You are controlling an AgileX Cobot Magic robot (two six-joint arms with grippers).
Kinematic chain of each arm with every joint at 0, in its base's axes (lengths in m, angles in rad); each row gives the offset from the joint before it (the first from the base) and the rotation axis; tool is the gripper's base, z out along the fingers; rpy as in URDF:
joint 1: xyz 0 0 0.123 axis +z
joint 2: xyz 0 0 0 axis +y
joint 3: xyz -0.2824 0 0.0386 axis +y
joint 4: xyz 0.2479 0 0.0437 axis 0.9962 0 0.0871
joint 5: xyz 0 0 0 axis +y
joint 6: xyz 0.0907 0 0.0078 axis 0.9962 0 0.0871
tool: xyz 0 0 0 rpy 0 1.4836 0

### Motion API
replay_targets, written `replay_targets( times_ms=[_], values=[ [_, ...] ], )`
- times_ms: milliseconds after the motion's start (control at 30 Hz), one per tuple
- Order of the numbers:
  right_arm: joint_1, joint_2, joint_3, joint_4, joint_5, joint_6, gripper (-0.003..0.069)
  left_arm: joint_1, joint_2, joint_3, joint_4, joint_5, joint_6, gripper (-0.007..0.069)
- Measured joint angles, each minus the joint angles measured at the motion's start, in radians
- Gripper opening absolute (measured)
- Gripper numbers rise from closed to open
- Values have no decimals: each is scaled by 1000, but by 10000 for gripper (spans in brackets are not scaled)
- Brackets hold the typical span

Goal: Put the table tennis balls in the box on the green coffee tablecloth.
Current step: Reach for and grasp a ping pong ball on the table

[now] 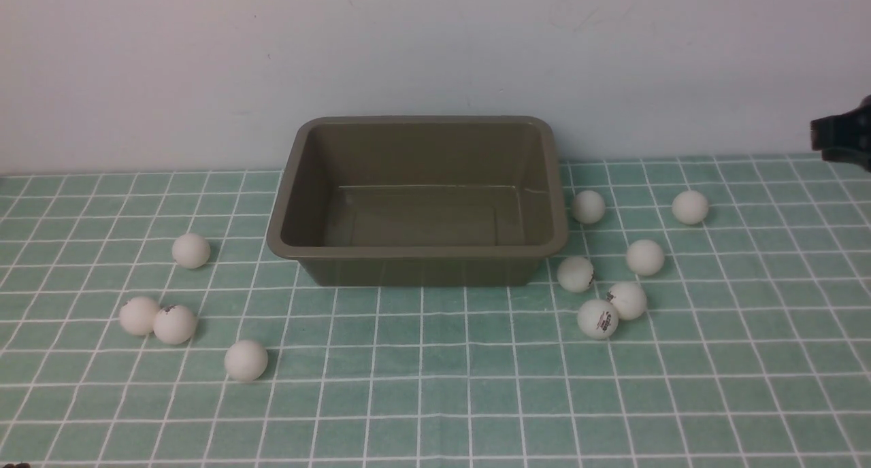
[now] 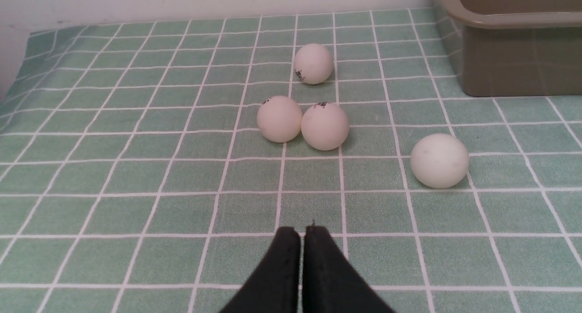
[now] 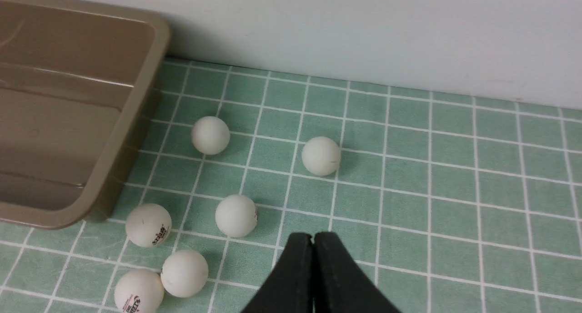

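Note:
The olive-brown box (image 1: 422,252) stands empty at the middle back of the green grid tablecloth (image 1: 435,386). Several white balls lie left of it, the nearest (image 1: 191,250) beside its left wall, and a touching pair (image 1: 175,324) further forward. Several more lie to its right, one (image 1: 576,273) at its front right corner. My left gripper (image 2: 302,231) is shut and empty above the cloth, short of the touching pair (image 2: 325,126). My right gripper (image 3: 313,236) is shut and empty, high above the cloth; it shows at the front view's right edge (image 1: 833,138).
A plain white wall (image 1: 435,60) rises directly behind the box and the cloth's back edge. In the left wrist view the box corner (image 2: 514,53) stands beyond a lone ball (image 2: 439,160). In the right wrist view the box rim (image 3: 136,103) is close to the balls.

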Motion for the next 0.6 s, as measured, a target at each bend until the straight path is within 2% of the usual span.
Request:
replay_targets(
  times_ms=[200,400,600],
  values=[
    [32,99,0,-8,-161,23,-16,0,0,0,0,0,0,-4],
    [111,222,0,-25,-337,62,-13,0,0,0,0,0,0,-4],
    [129,357,0,-105,-431,106,-13,0,0,0,0,0,0,-4]
  ],
)
